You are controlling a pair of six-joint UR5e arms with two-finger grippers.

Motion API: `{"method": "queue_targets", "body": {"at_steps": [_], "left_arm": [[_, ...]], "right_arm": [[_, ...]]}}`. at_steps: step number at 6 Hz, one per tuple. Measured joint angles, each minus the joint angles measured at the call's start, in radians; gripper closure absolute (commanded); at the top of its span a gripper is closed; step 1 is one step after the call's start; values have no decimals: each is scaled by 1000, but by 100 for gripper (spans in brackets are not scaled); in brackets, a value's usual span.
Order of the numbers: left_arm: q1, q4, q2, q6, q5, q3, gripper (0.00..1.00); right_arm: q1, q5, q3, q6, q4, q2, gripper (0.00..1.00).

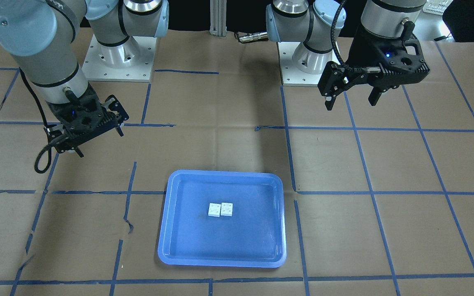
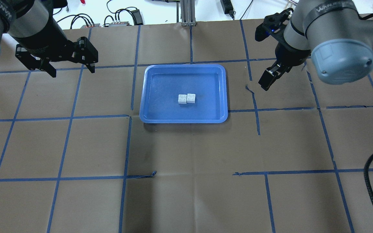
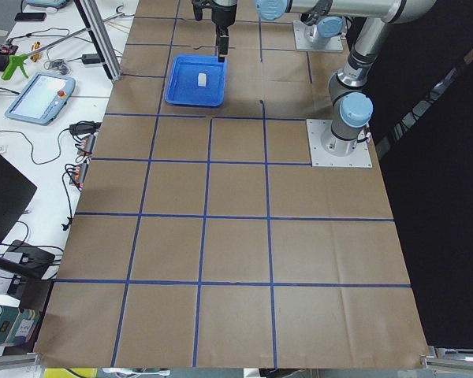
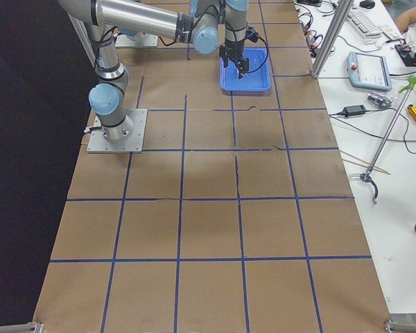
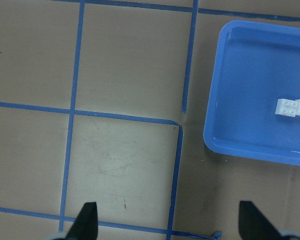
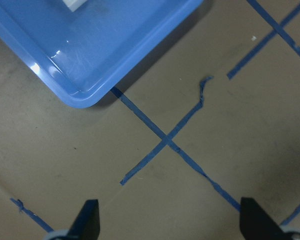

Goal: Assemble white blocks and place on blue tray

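Observation:
The two white blocks (image 1: pixel 214 209) (image 1: pixel 227 209) lie side by side, touching, studs up, near the middle of the blue tray (image 1: pixel 179 246). They also show in the overhead view (image 2: pixel 186 98) and at the right edge of the left wrist view (image 5: pixel 293 108). My left gripper (image 1: pixel 350 102) is open and empty, raised above the table well off the tray's side (image 2: pixel 73 72). My right gripper (image 1: pixel 100 143) is open and empty, raised off the tray's other side (image 2: pixel 270 78). In the right wrist view only a sliver of one block (image 6: pixel 77 4) shows.
The table is covered with brown paper (image 2: pixel 189 181) marked by a blue tape grid. The two arm bases (image 1: pixel 117 61) (image 1: pixel 303 61) stand behind the tray. A black cable (image 2: pixel 372 181) hangs at the overhead view's right. Benches with tools and a teach pendant (image 3: pixel 39 98) flank the table.

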Motion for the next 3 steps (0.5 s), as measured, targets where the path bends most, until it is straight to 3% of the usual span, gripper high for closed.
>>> {"method": "queue_targets", "body": {"at_steps": [2, 3], "left_arm": [[0, 0, 0, 0, 0, -3, 1], [0, 1, 0, 0, 0, -4, 1]], "right_arm": [[1, -5, -193, 260, 310, -6, 0], [3, -2, -253, 368, 387, -8, 0]]}}
